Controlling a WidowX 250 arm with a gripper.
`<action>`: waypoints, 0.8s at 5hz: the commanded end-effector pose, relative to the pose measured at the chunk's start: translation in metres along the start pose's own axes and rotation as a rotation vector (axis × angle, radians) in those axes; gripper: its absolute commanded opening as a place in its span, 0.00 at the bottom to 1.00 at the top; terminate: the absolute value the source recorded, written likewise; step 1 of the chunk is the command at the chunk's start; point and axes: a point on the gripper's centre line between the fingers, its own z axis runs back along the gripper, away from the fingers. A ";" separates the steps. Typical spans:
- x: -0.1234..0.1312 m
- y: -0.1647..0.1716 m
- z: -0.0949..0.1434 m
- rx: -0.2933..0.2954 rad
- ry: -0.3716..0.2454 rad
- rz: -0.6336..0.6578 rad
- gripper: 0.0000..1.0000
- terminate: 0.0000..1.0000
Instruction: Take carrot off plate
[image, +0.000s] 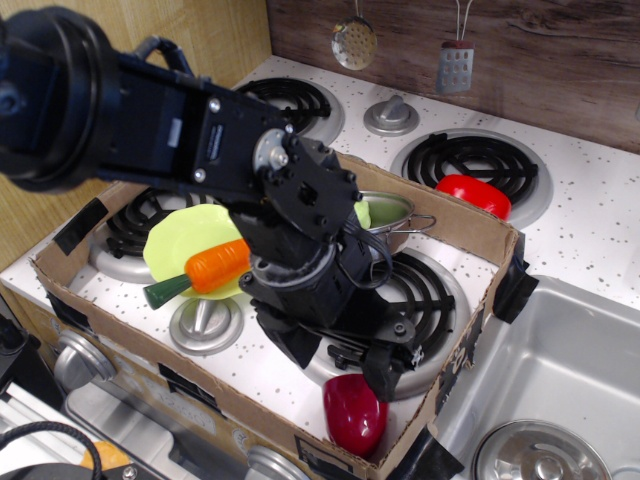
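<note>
Hand (340, 355) hanging low over the front-right burner (415, 300), inside the cardboard tray (470, 225), fingers pointing down toward the desk's front edge; it is gripping nothing, but whether the fingers are spread or pressed together I cannot tell. Carrot (205, 270) is lying across the near rim of the plate (180, 240), toward the desk's left edge, green stem poking past the rim toward the front-left corner. Hand is sitting just right of the carrot, not touching it. Judging progress: nothing done yet — grasp, lift and set-down are all remaining.
</note>
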 end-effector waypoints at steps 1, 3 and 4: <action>0.000 0.000 0.000 0.000 0.000 0.000 1.00 0.00; 0.018 0.009 0.031 0.083 0.028 -0.053 1.00 0.00; 0.024 0.020 0.038 0.122 0.020 -0.096 1.00 0.00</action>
